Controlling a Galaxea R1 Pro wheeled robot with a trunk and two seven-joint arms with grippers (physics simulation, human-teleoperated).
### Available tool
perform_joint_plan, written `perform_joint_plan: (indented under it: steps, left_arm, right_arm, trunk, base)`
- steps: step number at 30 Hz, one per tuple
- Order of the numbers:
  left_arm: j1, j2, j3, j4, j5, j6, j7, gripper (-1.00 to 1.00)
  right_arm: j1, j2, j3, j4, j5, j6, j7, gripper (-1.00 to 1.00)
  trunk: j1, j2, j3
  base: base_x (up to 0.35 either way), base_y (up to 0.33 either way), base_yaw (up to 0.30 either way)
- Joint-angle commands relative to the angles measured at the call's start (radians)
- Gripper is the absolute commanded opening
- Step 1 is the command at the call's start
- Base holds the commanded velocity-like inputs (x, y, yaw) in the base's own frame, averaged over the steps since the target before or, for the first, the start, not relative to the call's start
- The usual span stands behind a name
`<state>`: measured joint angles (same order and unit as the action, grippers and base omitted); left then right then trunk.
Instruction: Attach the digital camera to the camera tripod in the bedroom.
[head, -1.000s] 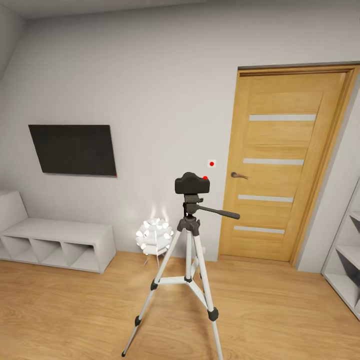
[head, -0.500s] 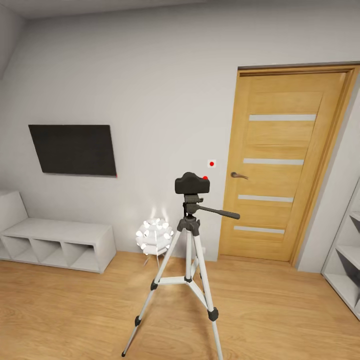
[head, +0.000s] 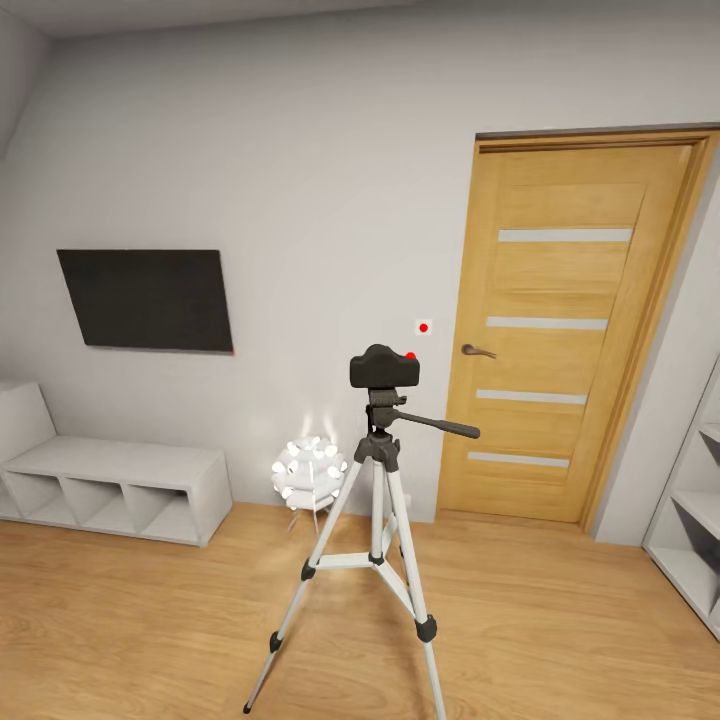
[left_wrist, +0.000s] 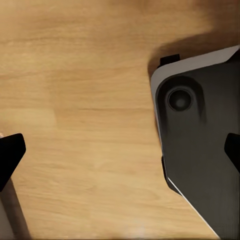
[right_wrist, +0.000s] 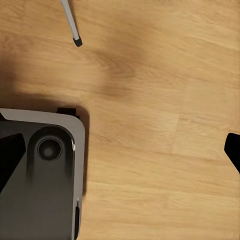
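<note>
I see the bedroom's pale grey wall (head: 330, 170) and light plank floor (head: 150, 620), with the wooden door (head: 565, 340) as my landmark. Left of the door stands the camera tripod (head: 378, 540), and the digital camera (head: 384, 369) sits on its head. Both my grippers, left (left_wrist: 120, 150) and right (right_wrist: 120, 150), hang spread wide over the floor beside my dark base (left_wrist: 205, 150), holding nothing.

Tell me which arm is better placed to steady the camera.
Right, marginally. The digital camera already sits on the camera tripod. The left end effector and right end effector both point open at the floor, but the right wrist view catches a tripod foot.
</note>
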<state>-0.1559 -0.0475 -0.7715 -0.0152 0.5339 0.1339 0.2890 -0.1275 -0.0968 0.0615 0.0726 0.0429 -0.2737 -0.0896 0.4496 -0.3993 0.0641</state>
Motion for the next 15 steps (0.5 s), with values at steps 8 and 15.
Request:
perform_joint_plan:
  steps: [8, 15]
  left_arm:
    - [0.004, -0.003, -0.004, -0.002, 0.046, 0.008, 0.012, 1.00]
    - [0.004, -0.003, -0.003, -0.003, 0.051, 0.009, 0.012, 1.00]
  right_arm:
    - [-0.001, 0.001, 0.006, 0.004, 0.005, -0.005, -0.006, 1.00]
    - [-0.001, 0.000, 0.006, 0.004, 0.005, -0.005, -0.006, 1.00]
  trunk:
    - [0.000, -0.001, 0.000]
    - [0.000, -0.001, 0.000]
  base:
    - [0.000, 0.000, 0.000]
    - [0.000, 0.000, 0.000]
